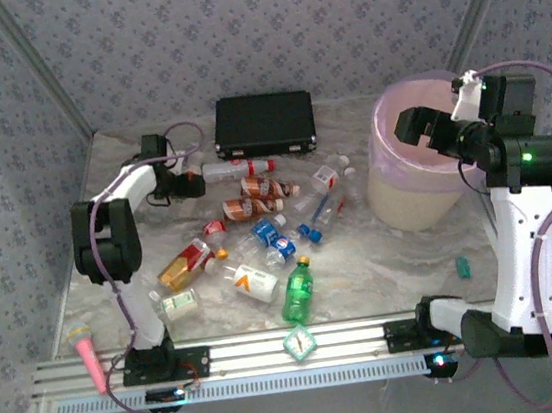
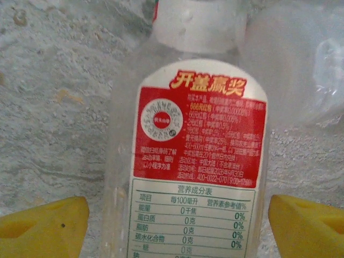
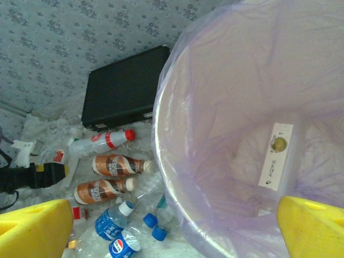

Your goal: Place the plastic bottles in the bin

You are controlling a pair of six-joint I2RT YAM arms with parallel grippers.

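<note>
Several plastic bottles [image 1: 259, 231] lie scattered mid-table: clear ones with blue caps, two brown ones [image 1: 260, 196], an orange-brown one [image 1: 185, 265], a white one [image 1: 250, 283] and a green one [image 1: 298, 292]. My left gripper [image 1: 189, 184] [image 2: 180, 228] is open at the back left, its yellow fingertips [image 2: 45, 226] astride a clear red-labelled bottle [image 2: 199, 134] [image 1: 231, 170] that lies on the table, the right finger almost touching it. My right gripper [image 1: 426, 128] [image 3: 172, 231] hangs open with nothing in it over the bin [image 1: 416, 199] [image 3: 166, 161], a cream bucket with a pink bag liner.
A flat black case [image 1: 264, 125] [image 3: 126, 88] lies at the back, just behind the bottles. A pink stick-like object [image 1: 86, 356] rests by the left base, a small teal item [image 1: 462, 266] near the right arm, and a green-white square [image 1: 299, 343] on the front rail. A white slip [image 3: 277, 156] lies inside the bin.
</note>
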